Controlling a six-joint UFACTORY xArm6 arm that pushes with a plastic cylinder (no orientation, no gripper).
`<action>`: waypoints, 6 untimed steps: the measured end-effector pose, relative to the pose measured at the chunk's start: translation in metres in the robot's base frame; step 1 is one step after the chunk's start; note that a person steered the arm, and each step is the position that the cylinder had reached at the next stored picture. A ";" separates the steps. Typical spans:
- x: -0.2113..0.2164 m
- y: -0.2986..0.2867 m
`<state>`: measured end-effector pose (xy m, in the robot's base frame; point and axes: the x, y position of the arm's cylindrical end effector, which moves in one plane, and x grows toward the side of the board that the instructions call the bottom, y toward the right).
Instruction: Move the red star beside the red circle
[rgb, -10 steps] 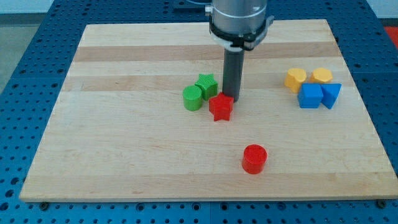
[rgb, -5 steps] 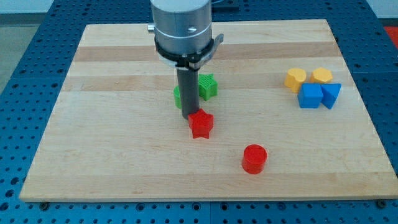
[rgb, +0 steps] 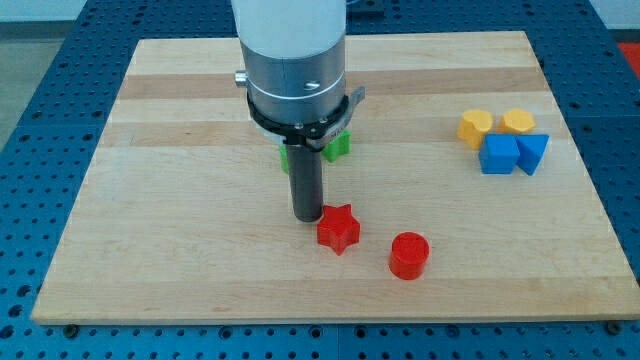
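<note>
The red star (rgb: 338, 228) lies on the wooden board (rgb: 180, 250), below the middle. The red circle (rgb: 408, 255) stands to its lower right, a small gap apart. My tip (rgb: 306, 217) is down on the board, touching the star's upper left side. The arm's grey body hides part of the board behind it.
A green star (rgb: 338, 146) and a green round block (rgb: 284, 157) peek out from behind the arm, above the tip. At the view's right stand two yellow blocks (rgb: 475, 127) (rgb: 518, 122), a blue cube (rgb: 498, 155) and a blue triangular block (rgb: 532, 152).
My tip has moved down the view, first to the left, pushing the red star down and now rightward towards the red circle. The green blocks are now largely hidden by the arm.
</note>
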<state>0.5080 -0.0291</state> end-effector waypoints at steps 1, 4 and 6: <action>0.004 0.013; 0.035 0.034; -0.001 0.008</action>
